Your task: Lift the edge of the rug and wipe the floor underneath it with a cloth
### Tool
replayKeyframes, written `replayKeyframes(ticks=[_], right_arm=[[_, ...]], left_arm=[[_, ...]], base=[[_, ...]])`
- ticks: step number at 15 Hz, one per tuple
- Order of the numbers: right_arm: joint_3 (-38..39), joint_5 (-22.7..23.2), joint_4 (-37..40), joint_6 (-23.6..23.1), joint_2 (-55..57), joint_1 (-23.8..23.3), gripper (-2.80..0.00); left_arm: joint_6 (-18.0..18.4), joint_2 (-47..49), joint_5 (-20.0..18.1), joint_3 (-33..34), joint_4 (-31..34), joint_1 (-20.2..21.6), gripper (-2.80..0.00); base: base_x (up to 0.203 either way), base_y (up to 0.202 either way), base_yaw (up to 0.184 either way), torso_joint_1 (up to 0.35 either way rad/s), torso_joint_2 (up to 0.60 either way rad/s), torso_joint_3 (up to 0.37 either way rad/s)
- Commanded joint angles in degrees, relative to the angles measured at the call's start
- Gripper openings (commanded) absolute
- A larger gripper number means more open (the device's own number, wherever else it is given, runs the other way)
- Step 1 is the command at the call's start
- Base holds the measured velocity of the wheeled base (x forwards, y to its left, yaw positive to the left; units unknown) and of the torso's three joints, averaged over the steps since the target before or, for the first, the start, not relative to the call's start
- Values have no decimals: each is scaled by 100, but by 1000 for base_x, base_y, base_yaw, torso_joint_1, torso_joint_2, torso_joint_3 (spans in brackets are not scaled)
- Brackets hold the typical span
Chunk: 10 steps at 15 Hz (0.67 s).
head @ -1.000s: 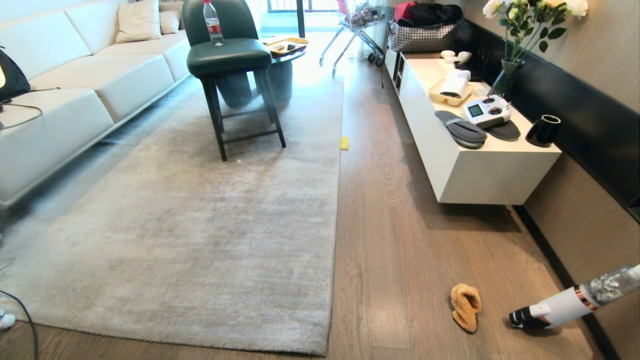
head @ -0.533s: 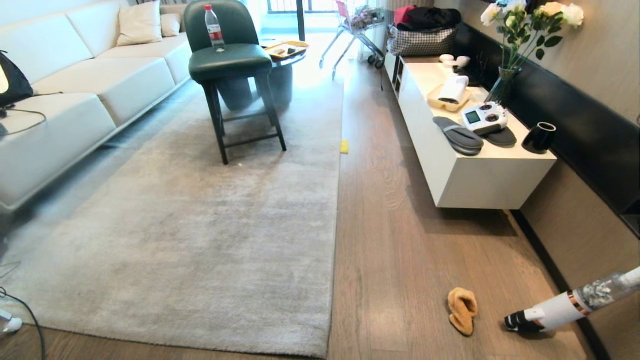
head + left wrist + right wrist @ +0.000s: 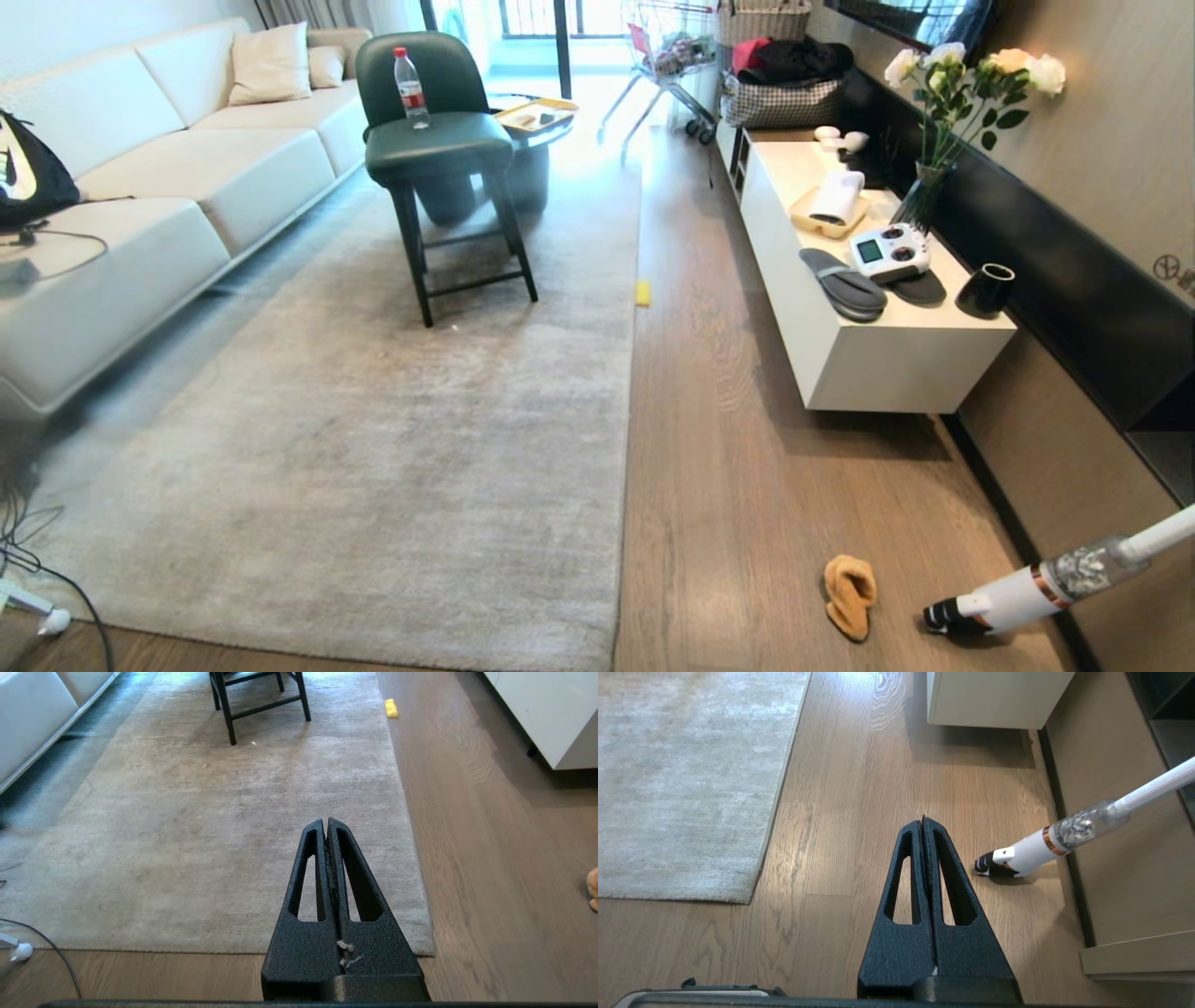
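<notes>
Lying at five o'clock on brown wood-grain floor (image 3: 747,485), small orange-tan plush cloth (image 3: 850,595), cut off in left wrist view; pale grey short-pile rug (image 3: 373,467) flat; left gripper (image 3: 326,822) and right gripper (image 3: 923,821) pressed together, empty.

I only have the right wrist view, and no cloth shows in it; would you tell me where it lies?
Observer: The cloth lies on the floor, between the rug and the stick vacuum, touching neither.
Operator: Thank you. Is the left pincer holding anything?
Observer: No. The left pincer is shut on nothing, above the rug's near right corner.
Operator: Does anything stand on the rug?
Observer: Yes. A green chair stands at the rug's far end, with a water bottle on its seat.
</notes>
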Motion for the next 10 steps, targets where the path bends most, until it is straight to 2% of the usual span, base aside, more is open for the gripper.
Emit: replayKeyframes(ticks=[1,10], right_arm=[[0,4,-1,-2,9,0,-280],[0,4,-1,-2,9,0,-280]], left_arm=[[1,5,0,0,-1,1,-280],[-8,5,9,0,-1,1,-280]], base=[[0,0,0,102,-447,-373],[0,0,0,141,-488,-356]])
